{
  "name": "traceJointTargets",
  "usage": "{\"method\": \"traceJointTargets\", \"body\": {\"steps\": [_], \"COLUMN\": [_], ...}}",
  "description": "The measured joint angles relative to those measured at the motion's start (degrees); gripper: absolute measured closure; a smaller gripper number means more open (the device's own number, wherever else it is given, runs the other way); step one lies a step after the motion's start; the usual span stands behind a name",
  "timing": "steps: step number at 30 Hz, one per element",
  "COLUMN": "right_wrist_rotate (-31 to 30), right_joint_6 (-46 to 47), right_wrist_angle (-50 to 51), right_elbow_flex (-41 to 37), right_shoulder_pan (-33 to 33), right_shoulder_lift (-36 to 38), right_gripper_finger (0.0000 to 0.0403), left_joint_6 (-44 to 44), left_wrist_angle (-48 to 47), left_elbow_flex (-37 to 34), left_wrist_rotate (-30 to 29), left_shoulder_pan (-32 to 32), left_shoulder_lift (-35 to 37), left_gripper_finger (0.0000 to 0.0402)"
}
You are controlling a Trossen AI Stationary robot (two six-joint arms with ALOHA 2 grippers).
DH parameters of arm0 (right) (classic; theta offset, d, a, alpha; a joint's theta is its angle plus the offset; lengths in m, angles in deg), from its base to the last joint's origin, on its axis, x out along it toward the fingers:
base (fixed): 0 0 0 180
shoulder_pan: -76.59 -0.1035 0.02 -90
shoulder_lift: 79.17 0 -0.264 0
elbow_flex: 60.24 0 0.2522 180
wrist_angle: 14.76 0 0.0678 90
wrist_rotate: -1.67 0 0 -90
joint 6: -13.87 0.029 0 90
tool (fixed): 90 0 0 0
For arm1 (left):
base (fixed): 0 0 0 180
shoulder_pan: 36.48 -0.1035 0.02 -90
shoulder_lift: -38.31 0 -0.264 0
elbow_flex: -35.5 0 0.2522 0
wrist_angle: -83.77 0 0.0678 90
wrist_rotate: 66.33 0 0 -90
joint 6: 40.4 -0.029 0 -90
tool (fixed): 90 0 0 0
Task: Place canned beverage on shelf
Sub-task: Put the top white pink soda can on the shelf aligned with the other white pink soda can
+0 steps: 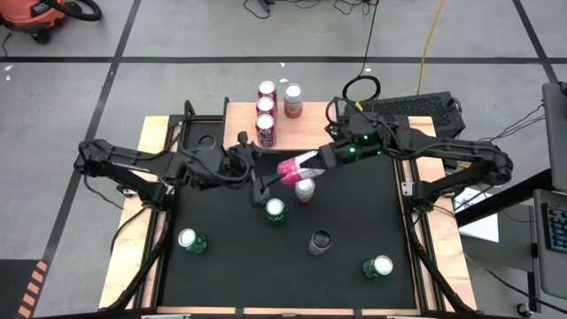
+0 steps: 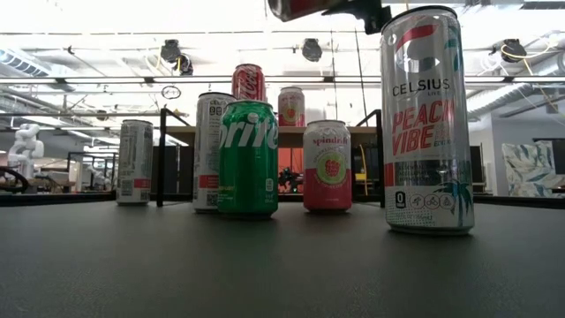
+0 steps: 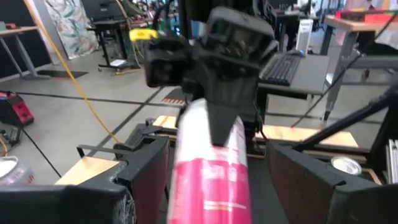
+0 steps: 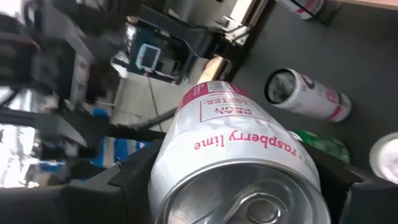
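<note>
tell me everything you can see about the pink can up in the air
The slim pink-and-white aluminium can reads "raspberry lime", its pull-tab top unopened. It lies on its side above the black mat, in front of the wooden shelf, clamped in the right hand, while the left hand reaches its other end.

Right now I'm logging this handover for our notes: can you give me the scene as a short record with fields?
held item: pink raspberry lime can, lying sideways in the air between both arms
right gripper: closed around the can's one end
left gripper: at the can's other end, fingers on either side of it
shelf: four cans standing on it
cans on mat: Sprite, Spindrift, Celsius Peach Vibe, plus others
task status: held can not yet on shelf
</note>
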Motion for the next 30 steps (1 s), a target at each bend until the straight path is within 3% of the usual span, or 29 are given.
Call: {"method": "traceJointTargets", "body": {"steps": [6, 12, 17, 30], "right_wrist_rotate": [-1.2, -1.3, -1.3, -2.7], "right_joint_6": [2.5, 2.5, 2.7, 2.5], "right_wrist_angle": [-1.7, -3.7, -5.1, -5.9], "right_elbow_flex": [0.0, 0.0, 0.0, -0.1], "right_shoulder_pan": [0.0, 0.0, 0.0, 0.0], "right_shoulder_lift": [-1.2, -2.0, -2.6, -2.9], "right_gripper_finger": [0.0128, 0.0128, 0.0128, 0.0128], "left_joint_6": [1.5, 4.0, -1.4, -3.1], "left_wrist_angle": [-4.9, -8.6, -6.9, -5.3], "left_elbow_flex": [0.0, 0.0, 0.1, 0.0], "left_wrist_rotate": [-0.8, -5.4, -6.3, -10.3], "left_shoulder_pan": [1.5, 1.6, 1.6, 1.4], "left_shoulder_lift": [-0.1, -1.0, -2.0, -7.8], "left_gripper_finger": [0.0127, 0.0068, 0.0027, 0.0022]}}
